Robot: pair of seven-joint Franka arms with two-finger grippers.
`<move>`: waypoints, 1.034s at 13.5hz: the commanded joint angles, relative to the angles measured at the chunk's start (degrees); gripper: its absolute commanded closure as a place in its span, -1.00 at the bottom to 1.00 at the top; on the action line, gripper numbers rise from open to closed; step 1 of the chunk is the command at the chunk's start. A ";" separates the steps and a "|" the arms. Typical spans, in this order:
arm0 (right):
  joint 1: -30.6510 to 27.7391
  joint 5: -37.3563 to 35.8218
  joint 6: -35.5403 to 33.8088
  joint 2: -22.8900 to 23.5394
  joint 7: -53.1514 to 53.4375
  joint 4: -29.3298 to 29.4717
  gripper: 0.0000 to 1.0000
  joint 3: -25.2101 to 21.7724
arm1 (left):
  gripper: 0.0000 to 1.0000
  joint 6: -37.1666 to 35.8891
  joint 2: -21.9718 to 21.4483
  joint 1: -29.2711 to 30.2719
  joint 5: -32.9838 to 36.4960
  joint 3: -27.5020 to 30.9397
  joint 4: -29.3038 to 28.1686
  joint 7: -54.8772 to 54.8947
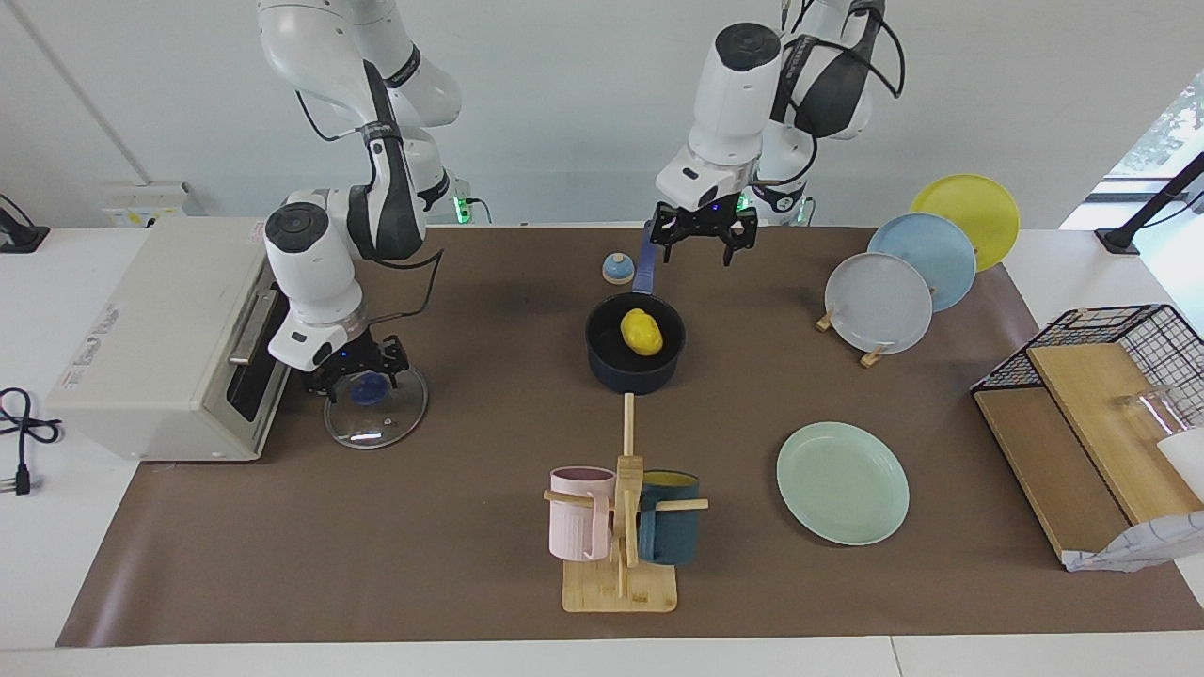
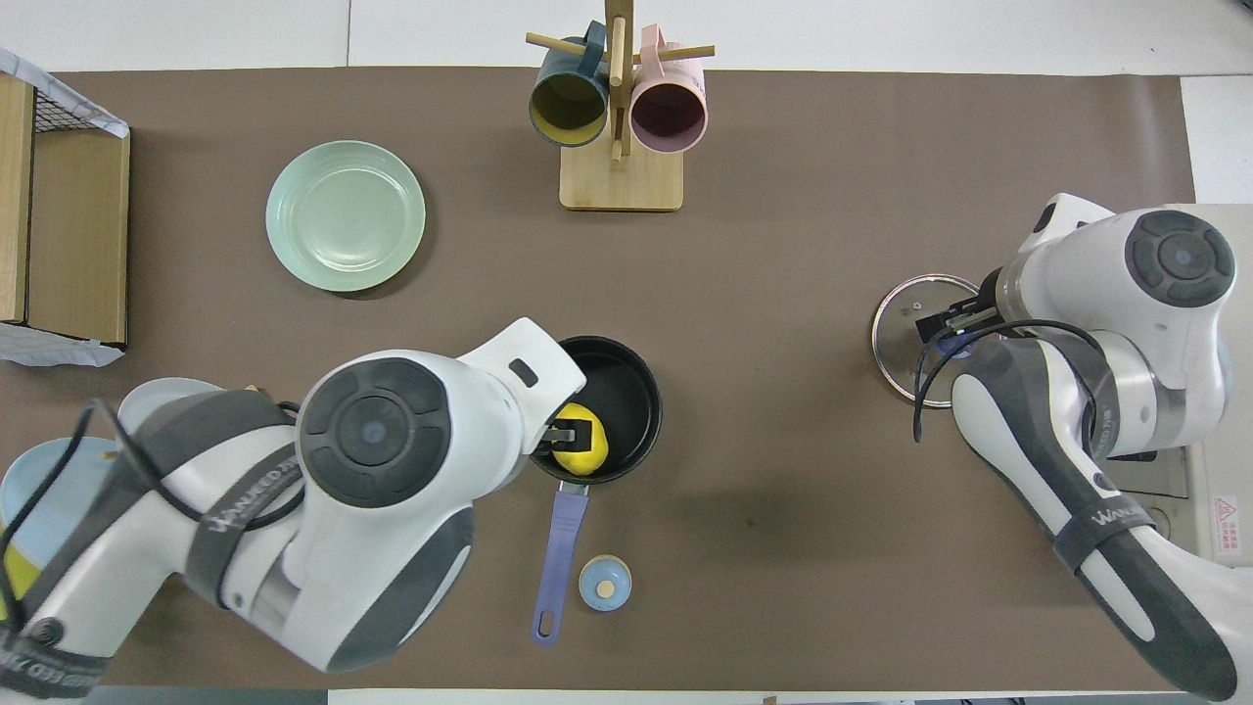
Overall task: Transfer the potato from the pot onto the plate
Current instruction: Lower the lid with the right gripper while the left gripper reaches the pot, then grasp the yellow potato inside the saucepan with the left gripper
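The yellow potato (image 1: 641,332) (image 2: 585,452) lies inside the dark navy pot (image 1: 611,362) (image 2: 626,377) at mid-table, the pot's blue handle pointing toward the robots. The mint-green plate (image 1: 842,481) (image 2: 345,215) lies bare, farther from the robots and toward the left arm's end. My left gripper (image 1: 701,252) (image 2: 568,431) hangs open in the air over the pot's handle side, well above the potato and holding nothing. My right gripper (image 1: 357,371) (image 2: 945,323) stands open just over the blue knob of a glass lid (image 1: 376,418).
A toaster oven (image 1: 160,338) sits at the right arm's end beside the lid. A mug rack (image 1: 621,527) stands farther out than the pot. Grey, blue and yellow plates lean in a rack (image 1: 879,301). A small blue bell (image 1: 617,270) sits beside the pot handle. Wire basket with boards (image 1: 1101,376).
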 commanded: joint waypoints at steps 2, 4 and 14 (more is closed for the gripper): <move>-0.30 5.89 -18.98 -4.50 2.70 12.73 -1.00 1.26 | -1.00 8.24 7.11 -2.73 -0.66 1.07 0.07 -5.92; -0.38 6.09 -26.82 -7.67 4.99 18.45 -1.00 1.18 | -1.00 9.22 8.52 -2.65 -0.75 1.07 -0.10 -7.14; 3.30 4.33 -39.41 -9.97 6.93 23.49 -1.00 -4.18 | -1.00 16.25 13.00 -4.75 -3.03 1.07 -3.71 -10.93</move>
